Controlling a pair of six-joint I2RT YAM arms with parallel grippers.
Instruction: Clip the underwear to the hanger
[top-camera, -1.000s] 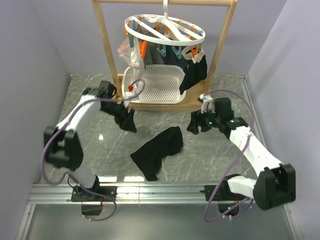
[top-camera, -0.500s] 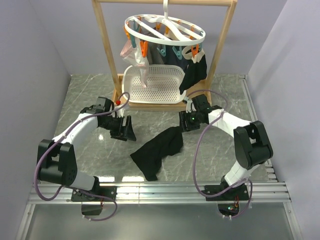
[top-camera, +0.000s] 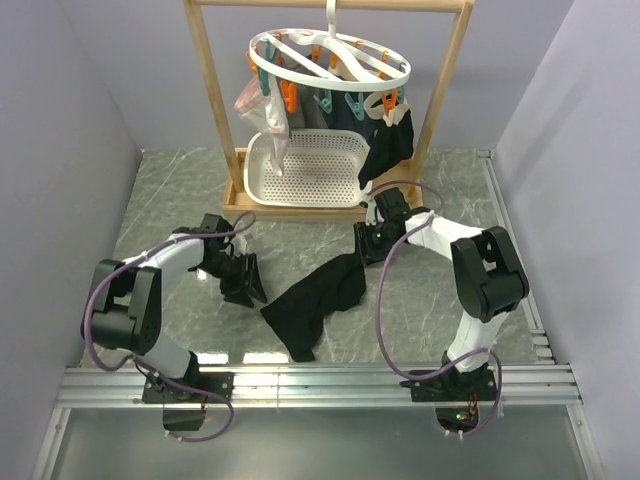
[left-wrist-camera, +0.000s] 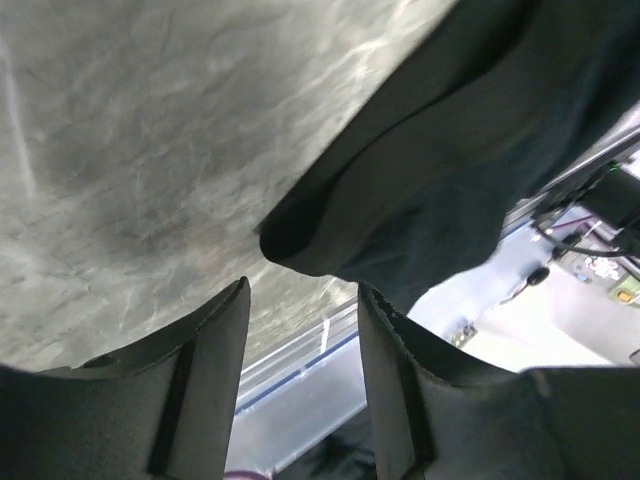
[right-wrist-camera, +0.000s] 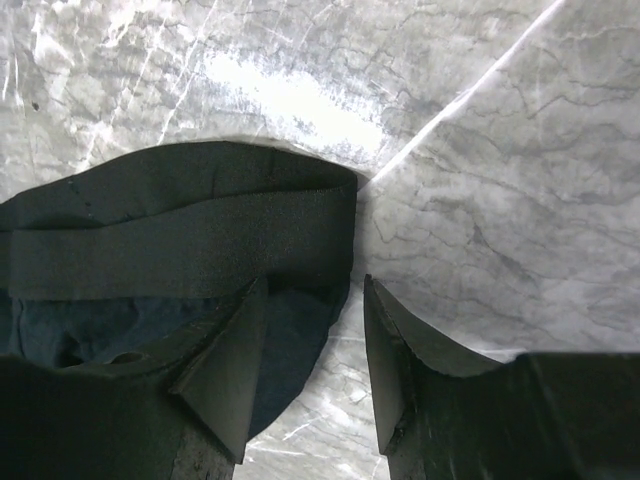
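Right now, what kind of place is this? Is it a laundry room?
Probably a robot test booth staged like one: two robot arms bolted at a table's edge, plain walls around, and a wooden rack holding a clip hanger over a basket.
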